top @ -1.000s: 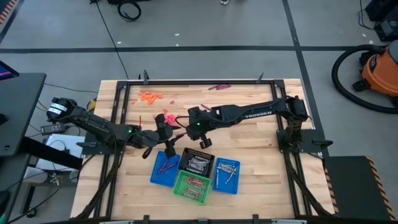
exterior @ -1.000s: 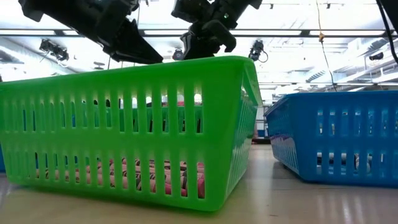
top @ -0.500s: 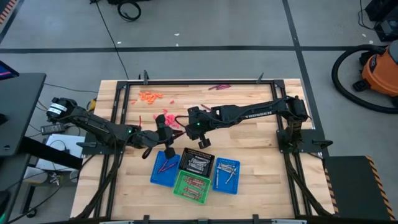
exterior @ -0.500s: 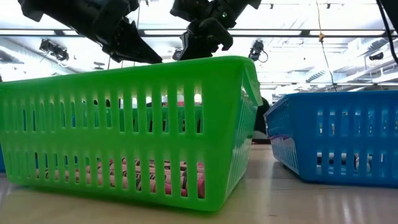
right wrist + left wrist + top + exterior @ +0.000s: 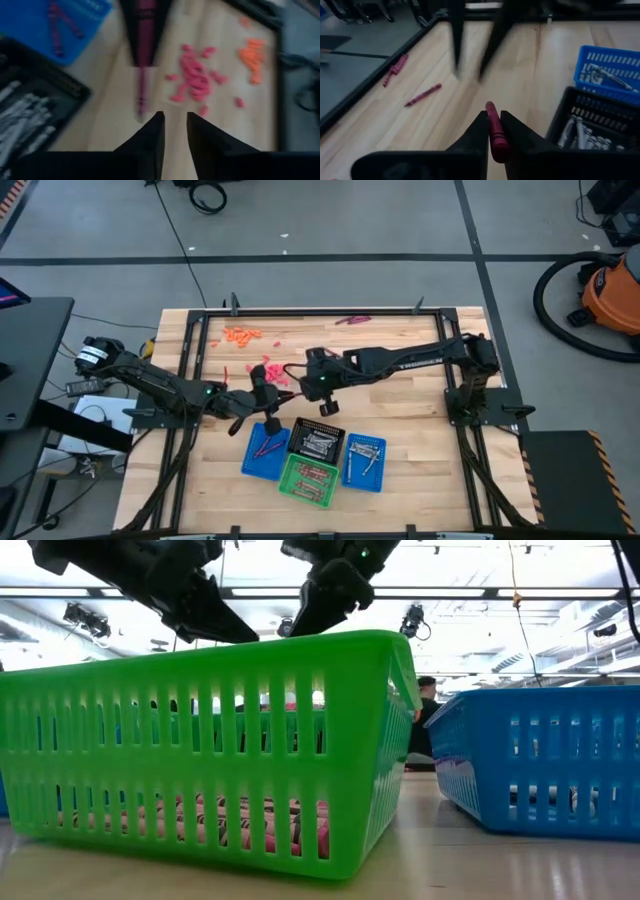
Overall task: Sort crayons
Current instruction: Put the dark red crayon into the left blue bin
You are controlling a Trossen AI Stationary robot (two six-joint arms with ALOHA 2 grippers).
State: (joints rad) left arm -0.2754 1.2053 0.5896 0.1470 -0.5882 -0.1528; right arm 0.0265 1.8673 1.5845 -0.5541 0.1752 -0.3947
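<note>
Four plastic mesh baskets sat clustered on the wooden table point(image 5: 420, 430): two blue ones point(image 5: 265, 452) point(image 5: 365, 462), a green one point(image 5: 308, 480) and a black mesh basket point(image 5: 317, 443) of silvery-grey crayons point(image 5: 572, 131). Just beyond the black basket, the left gripper point(image 5: 492, 131) was clamped on a dark maroon crayon point(image 5: 495, 134). Beside it, the right gripper point(image 5: 173, 131) hung slightly parted, empty. Loose reddish crayons point(image 5: 277, 373) lay farther beyond.
</note>
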